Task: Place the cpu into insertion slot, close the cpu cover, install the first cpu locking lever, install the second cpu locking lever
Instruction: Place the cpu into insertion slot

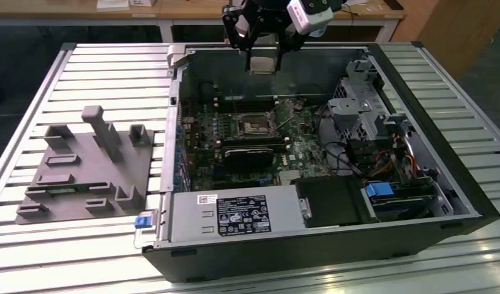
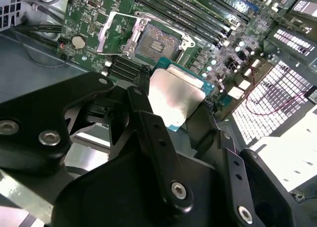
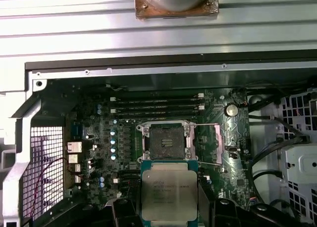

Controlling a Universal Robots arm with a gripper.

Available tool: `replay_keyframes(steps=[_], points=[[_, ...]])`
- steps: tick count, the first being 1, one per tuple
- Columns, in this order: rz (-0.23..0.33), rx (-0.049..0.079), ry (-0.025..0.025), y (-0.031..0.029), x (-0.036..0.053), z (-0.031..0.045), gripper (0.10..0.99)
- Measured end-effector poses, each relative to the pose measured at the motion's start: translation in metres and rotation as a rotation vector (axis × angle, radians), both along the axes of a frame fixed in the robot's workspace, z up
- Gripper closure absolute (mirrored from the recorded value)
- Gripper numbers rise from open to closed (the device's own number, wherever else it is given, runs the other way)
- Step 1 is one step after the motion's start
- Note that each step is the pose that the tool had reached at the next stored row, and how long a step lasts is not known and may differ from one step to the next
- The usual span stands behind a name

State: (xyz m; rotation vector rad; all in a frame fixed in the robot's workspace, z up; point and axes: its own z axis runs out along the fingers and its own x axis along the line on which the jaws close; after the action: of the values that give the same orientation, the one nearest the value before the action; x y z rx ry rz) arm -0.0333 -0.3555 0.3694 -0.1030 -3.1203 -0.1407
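Note:
My gripper [image 1: 262,56] hangs above the far side of the open computer case [image 1: 178,122], shut on the cpu [image 1: 262,61]. The chip is a flat square with a dull silver top and a green rim, held by its two side edges in both wrist views [image 3: 168,192] [image 2: 174,96]. Well below it on the green board sits the insertion slot [image 1: 256,125] [image 3: 166,140] [image 2: 154,41], with nothing in it and its tan-gold centre bare. The cpu cover [image 3: 209,144] [image 2: 118,31], a thin silvery frame, is folded open beside the slot.
Long black memory slots [image 3: 156,106] run beside the socket, and a black rectangular block [image 1: 250,156] lies on its near side. A power supply [image 1: 233,214], drive cage [image 1: 360,116] and cables fill the case. A grey fixture block [image 1: 86,165] rests on the slatted table [image 1: 111,67].

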Motion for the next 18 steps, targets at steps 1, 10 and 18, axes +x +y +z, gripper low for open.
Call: replay_keyframes(steps=[1, 10, 18], points=[[-0.001, 0.0, 0.0, 0.0, 0.0, 0.0, 0.545], [-0.014, 0.0, 0.0, 0.0, 0.0, 0.0, 0.545], [-0.024, 0.0, 0.0, 0.0, 0.0, 0.0, 0.545]])
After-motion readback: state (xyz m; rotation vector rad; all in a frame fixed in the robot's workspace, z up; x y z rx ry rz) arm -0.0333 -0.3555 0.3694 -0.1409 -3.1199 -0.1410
